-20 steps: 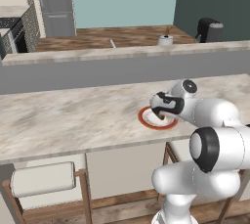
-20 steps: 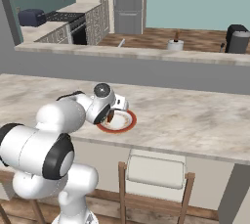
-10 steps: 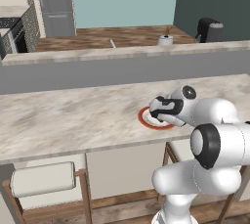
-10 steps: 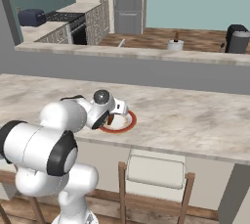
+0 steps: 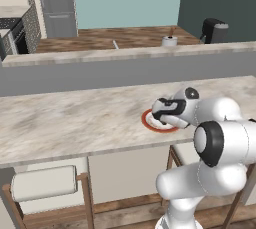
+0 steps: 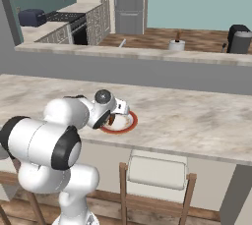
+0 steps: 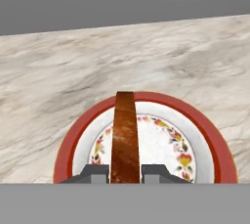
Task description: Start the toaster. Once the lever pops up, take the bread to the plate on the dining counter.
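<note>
My gripper (image 7: 125, 174) is shut on the bread (image 7: 124, 137), a brown toasted slice that the hand view shows edge-on between the two fingertips (image 7: 95, 173). The slice hangs just over the plate (image 7: 195, 120), which is white with a red-orange rim and a flowered centre. The plate (image 5: 148, 122) rests on the beige marbled dining counter (image 5: 70, 118), and my gripper (image 5: 159, 109) is low over it. From the right, a bit of bread (image 6: 112, 119) shows under the gripper (image 6: 117, 116) at the plate (image 6: 127, 125). The dark navy toaster (image 6: 31, 16) stands far back left on the kitchen worktop.
A grey raised ledge (image 5: 100, 73) runs behind the dining counter (image 6: 197, 116). Pale-cushioned stools (image 5: 45, 183) (image 6: 157, 170) stand under its front edge. On the far counter stand a dark coffee machine (image 5: 214, 29) (image 6: 238, 39) and a small white pot (image 5: 169, 40).
The hand has sunk a little toward the plate with the bread still in it. The plate and the base have not moved.
</note>
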Robot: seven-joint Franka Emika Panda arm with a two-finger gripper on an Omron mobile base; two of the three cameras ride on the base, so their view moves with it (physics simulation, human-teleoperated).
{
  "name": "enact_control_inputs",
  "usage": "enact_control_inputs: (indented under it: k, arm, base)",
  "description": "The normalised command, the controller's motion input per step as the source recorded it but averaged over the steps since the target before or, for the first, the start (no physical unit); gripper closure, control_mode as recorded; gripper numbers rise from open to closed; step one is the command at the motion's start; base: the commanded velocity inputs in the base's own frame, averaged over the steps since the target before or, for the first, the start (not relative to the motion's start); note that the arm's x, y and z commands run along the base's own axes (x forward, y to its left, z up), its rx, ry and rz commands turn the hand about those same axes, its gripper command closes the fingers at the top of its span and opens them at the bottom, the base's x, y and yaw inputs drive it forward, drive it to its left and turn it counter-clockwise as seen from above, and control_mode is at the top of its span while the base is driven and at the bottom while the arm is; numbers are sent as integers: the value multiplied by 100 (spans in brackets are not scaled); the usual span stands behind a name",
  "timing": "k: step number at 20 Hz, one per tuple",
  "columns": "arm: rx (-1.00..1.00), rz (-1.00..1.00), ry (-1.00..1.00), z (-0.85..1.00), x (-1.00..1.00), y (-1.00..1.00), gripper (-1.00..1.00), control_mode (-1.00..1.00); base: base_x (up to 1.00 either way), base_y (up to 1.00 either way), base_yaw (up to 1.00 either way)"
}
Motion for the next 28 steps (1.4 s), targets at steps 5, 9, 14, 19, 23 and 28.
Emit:
enact_control_inputs:
  k: [5,9,14,19,23,28]
  arm:
    - [0,0,0,-23,12,0,100,-100]
    - [0,0,0,-21,15,0,100,-100]
    - [0,0,0,-14,13,0,100,-100]
    - [0,0,0,-9,1,0,100,-100]
    - [0,0,-2,-2,-1,1,100,-100]
    - [0,0,0,-4,0,5,100,-100]
  base:
    - [0,0,0]
    - [0,0,0]
    - [0,0,0]
    - [0,0,0]
    - [0,0,0]
    - [0,0,0]
